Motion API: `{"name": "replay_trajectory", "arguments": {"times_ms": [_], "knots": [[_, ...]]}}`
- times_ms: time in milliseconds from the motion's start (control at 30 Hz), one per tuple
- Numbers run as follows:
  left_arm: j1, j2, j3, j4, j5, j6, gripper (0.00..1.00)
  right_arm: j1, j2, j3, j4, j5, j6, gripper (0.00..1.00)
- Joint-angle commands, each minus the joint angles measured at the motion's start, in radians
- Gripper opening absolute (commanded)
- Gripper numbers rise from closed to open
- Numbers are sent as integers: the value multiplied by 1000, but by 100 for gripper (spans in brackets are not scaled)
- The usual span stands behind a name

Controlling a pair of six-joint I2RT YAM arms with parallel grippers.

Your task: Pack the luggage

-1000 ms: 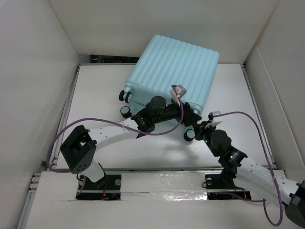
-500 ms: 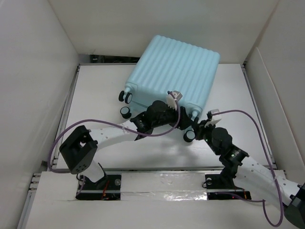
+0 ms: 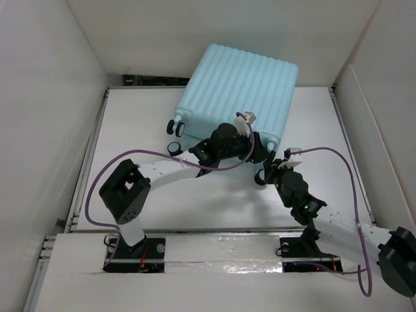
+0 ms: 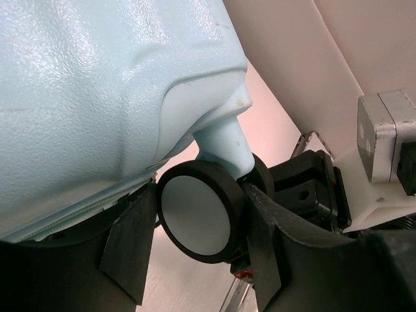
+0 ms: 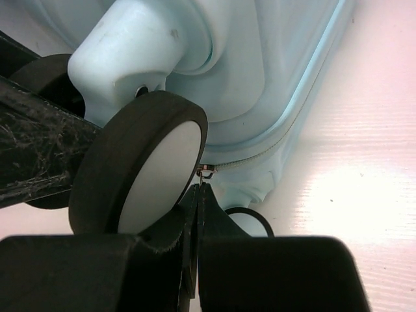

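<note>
**Left jaws:** set around a spinner wheel (image 4: pixel 195 211) of the luggage (image 3: pixel 237 84). One finger (image 4: pixel 130 244) stands at each side of the black tread, and both appear to bear on it. The wheel's white hub faces the wrist camera, and its pale blue stem rises into the corner of the shell. Just beyond the wheel sits the black body of the right arm (image 4: pixel 312 188).

**Right jaws:** closed, with the fingers (image 5: pixel 260 273) pressed together and only a thin slit between them. The tips meet at the metal zip pull (image 5: pixel 207 171) on the case seam and appear to pinch it, but the contact point is hidden by the tips. A caster wheel (image 5: pixel 140 172) stands just beside the tips, up and to the left. Whether it is the wheel held by the left jaws cannot be told.

**Luggage:** a pale aqua hard-shell case lying flat on the white worktop (image 3: pixel 130 123), ribbed face up. It sits at the far middle and is turned at an angle. Its far edge is near the back wall (image 3: pixel 195 26), and its wheeled end faces the arms. A further wheel (image 3: pixel 177 127) shows at the other near corner. The zip line visible in the right wrist view runs shut along the seam.

**Arms:** both reach forward to the case's near right corner. A purple cable (image 3: pixel 91 195) loops beside the left arm
</note>
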Motion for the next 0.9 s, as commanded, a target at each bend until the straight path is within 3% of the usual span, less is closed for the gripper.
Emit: {"name": "replay_trajectory", "arguments": {"times_ms": [0,67,100,167,200,267,333,433,533,567,667,767,800,867], "knots": [[-63,-16,40,206,41,-44,41,80,-11,54,59,-334,45,7],[-22,-79,-39,208,-23,-29,51,80,-63,45,5,-306,34,20],[-8,-152,-130,209,-54,-29,57,80,-92,39,-48,-283,33,35],[32,-237,-233,228,-145,-38,61,80,-172,20,-139,-251,28,56],[43,-323,-331,232,-182,-38,60,80,-200,22,-182,-214,28,61],[43,-398,-415,223,-314,-26,55,80,-272,36,-268,-186,16,69],[43,-462,-502,203,-376,-4,40,80,-309,52,-383,-162,2,79],[21,-437,-565,206,-367,-9,22,80,-349,88,-513,-171,-18,89],[-31,-349,-590,267,-358,-14,15,80,-349,137,-610,-220,-39,96],[-31,-325,-594,301,-333,-18,15,80,-347,152,-636,-228,-38,97],[-54,-217,-570,450,-258,-14,29,80,-366,190,-681,-206,-38,98],[-86,-133,-519,511,-264,14,37,80,-413,218,-667,-203,-67,90],[-86,-102,-486,528,-273,25,41,80,-424,229,-687,-190,-67,79],[-107,-76,-461,551,-314,35,46,80,-458,249,-701,-179,-65,47]]}}
